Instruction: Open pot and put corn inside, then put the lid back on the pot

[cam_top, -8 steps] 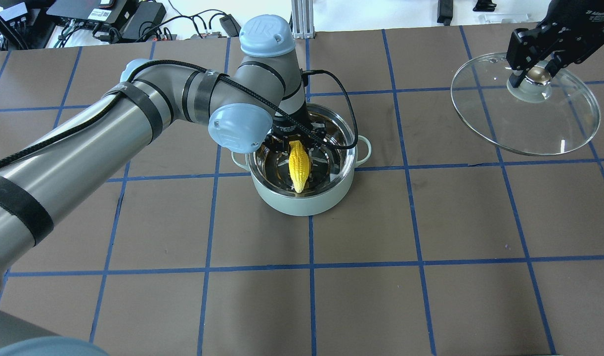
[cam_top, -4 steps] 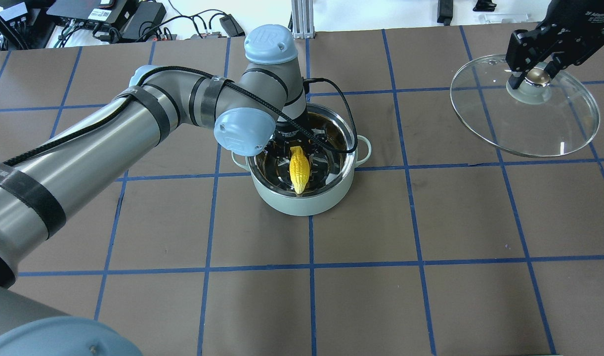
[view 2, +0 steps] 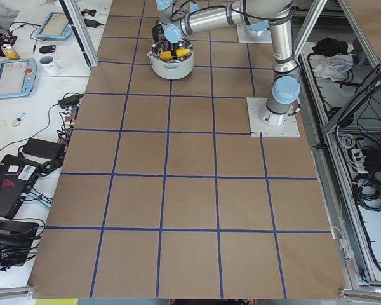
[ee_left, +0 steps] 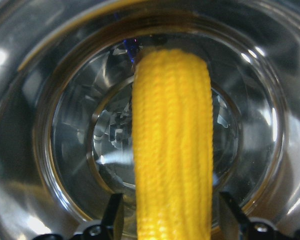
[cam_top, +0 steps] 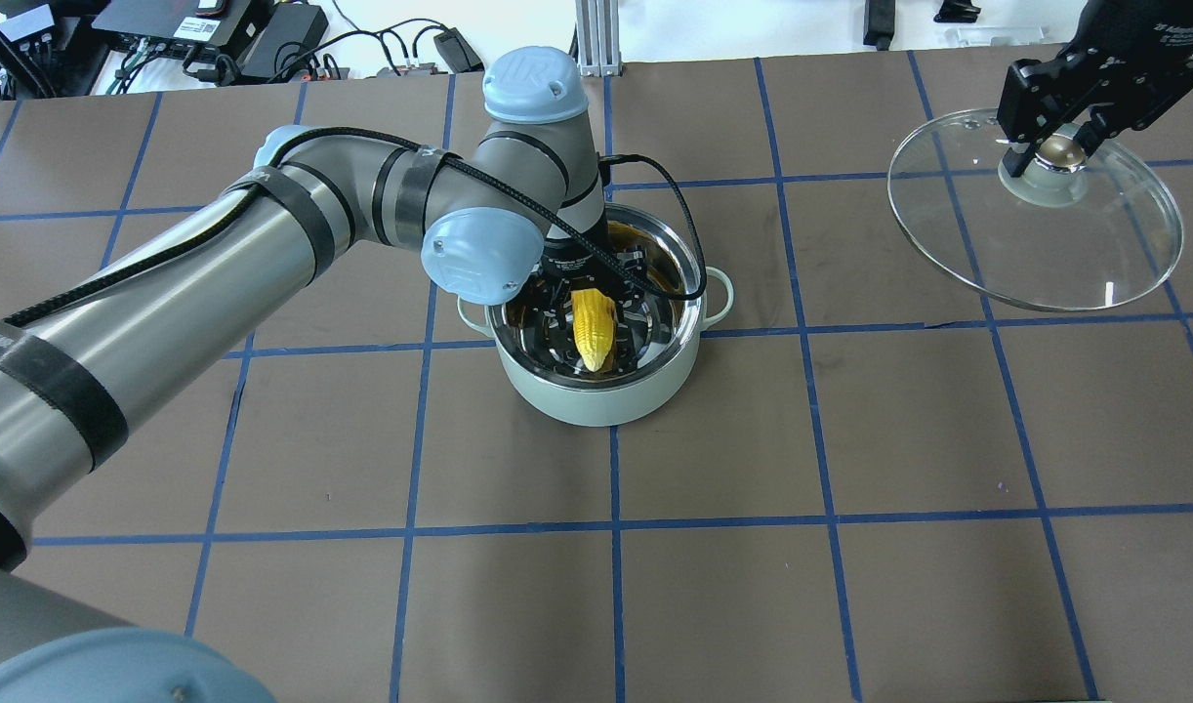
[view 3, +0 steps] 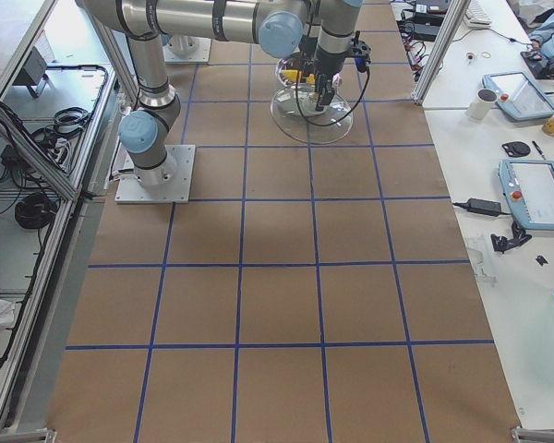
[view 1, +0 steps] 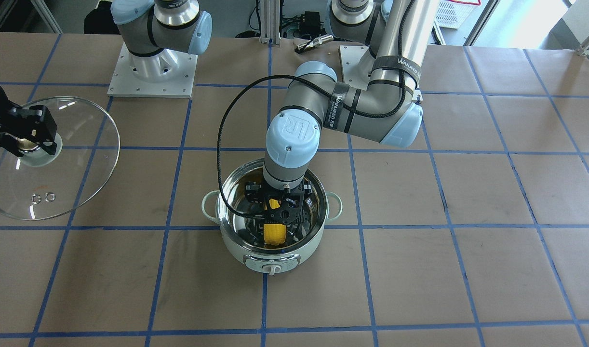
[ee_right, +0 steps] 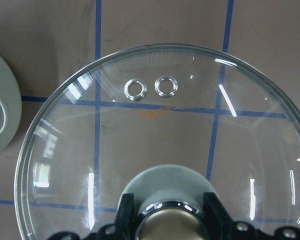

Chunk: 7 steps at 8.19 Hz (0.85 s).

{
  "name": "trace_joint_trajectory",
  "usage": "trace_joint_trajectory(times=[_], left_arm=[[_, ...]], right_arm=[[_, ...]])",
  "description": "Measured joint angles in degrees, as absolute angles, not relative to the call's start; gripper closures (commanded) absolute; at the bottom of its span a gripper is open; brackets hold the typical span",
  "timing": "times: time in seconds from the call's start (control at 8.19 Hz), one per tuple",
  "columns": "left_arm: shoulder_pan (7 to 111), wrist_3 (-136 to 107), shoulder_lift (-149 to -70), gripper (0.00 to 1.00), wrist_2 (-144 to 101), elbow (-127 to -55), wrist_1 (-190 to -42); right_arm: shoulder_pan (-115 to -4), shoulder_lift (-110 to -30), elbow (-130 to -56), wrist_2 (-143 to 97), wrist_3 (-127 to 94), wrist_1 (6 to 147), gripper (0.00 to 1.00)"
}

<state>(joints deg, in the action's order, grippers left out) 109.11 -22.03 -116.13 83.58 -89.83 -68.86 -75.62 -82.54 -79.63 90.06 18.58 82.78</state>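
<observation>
The corn (cam_top: 594,327) is inside the pot (cam_top: 596,402), lying aslant with its pointed end up and its thick end low in the steel bowl. It tips toward the wall on the robot's side. The left gripper (view 1: 276,224) reaches straight down into the pot's mouth, with the corn's middle between its fingers (ee_left: 115,217). In the left wrist view a thin strip of steel shows between each finger and the yellow kernels, so the grip reads as released, the jaws just beside the corn rather than pressed on it. I cannot tell whether the thick end touches the bottom.

The pot stands uncovered near the middle of the table (cam_top: 753,586). Its two side handles (cam_top: 721,293) point left and right, and its front dial (view 1: 271,269) faces away from the robot. A black cable (view 1: 222,144) loops from the left arm's wrist over the rim.

The lid (cam_top: 1036,244) is well apart from the pot, off to the robot's right. It is tilted, its low edge toward the robot. The right gripper (cam_top: 1050,146) is clenched on its top knob (ee_right: 170,222), one finger on each side. The two vent rings (ee_right: 151,87) sit side by side in the glass, and the blue grid lines show through it
</observation>
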Motion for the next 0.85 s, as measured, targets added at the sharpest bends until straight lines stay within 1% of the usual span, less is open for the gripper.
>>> trace_joint_trajectory(times=[0.37,0.61,0.85], left_arm=[[107.13,-21.93,-112.68,0.0,83.71,-88.12,-74.75],[102.9,-20.3,-109.38,0.0,84.08,-83.61,-81.56],[97.54,-13.76,-107.74,0.0,88.89,-77.27,-89.32]], right_arm=[[-75.82,-82.55,-79.61,90.03,17.88,82.82,1.0],[-76.42,-82.54,-79.7,89.91,16.19,82.88,1.0],[-81.69,-82.51,-79.73,89.62,8.51,83.6,1.0]])
